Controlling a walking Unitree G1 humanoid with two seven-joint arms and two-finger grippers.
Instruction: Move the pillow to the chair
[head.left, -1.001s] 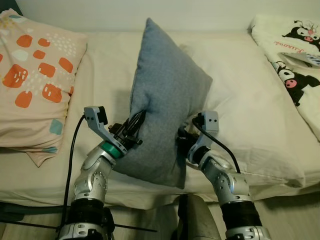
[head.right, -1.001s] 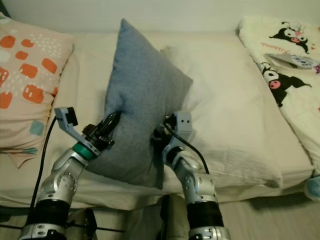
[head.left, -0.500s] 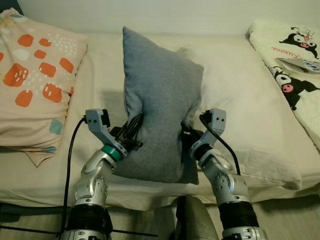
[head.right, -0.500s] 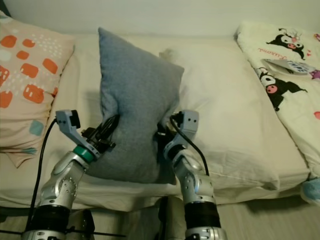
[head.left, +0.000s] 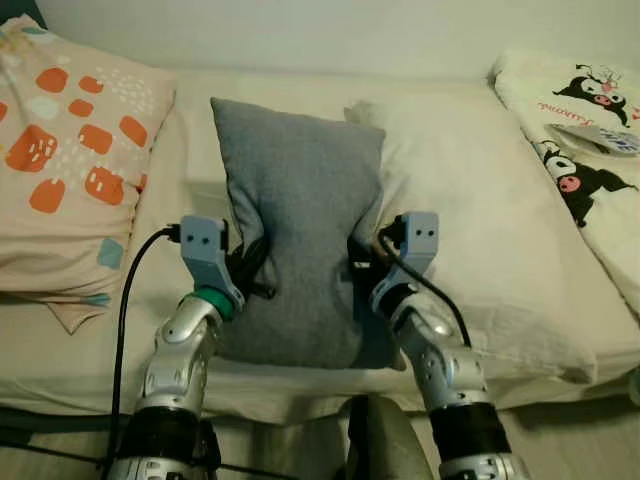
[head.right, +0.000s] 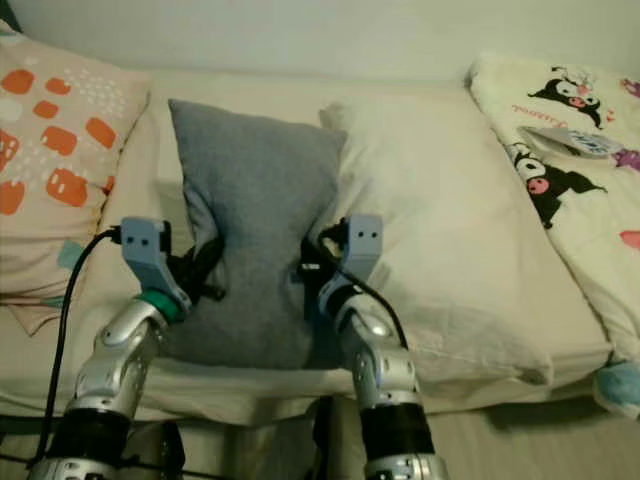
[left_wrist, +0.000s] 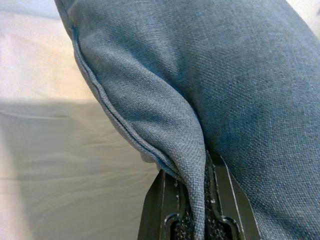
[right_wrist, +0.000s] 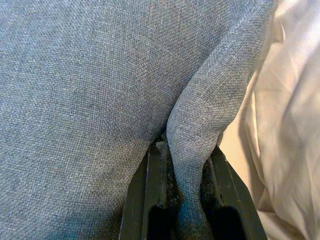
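Observation:
A grey-blue pillow (head.left: 300, 230) is held up over the bed between my two arms, its face toward me. My left gripper (head.left: 252, 268) is shut on a fold of the pillow's left edge; the left wrist view has the cloth pinched between the fingers (left_wrist: 165, 205). On the pillow's right edge, a fold is clamped in my right gripper (head.left: 358, 266), the fabric squeezed between its fingers (right_wrist: 155, 200). Both pinched edges pucker inward. The pillow's lower edge lies near the bed's front edge.
A white pillow (head.left: 470, 200) lies just right of the grey one. A cream pillow with orange patches (head.left: 70, 150) is at the far left. A cartoon-print blanket (head.left: 585, 130) covers the bed's right side. The bed's front edge (head.left: 300, 385) is close to my body.
The grey pillow has swung from a tilted, corner-up pose to square and lower. Both grippers kept their hold and moved closer to level with each other.

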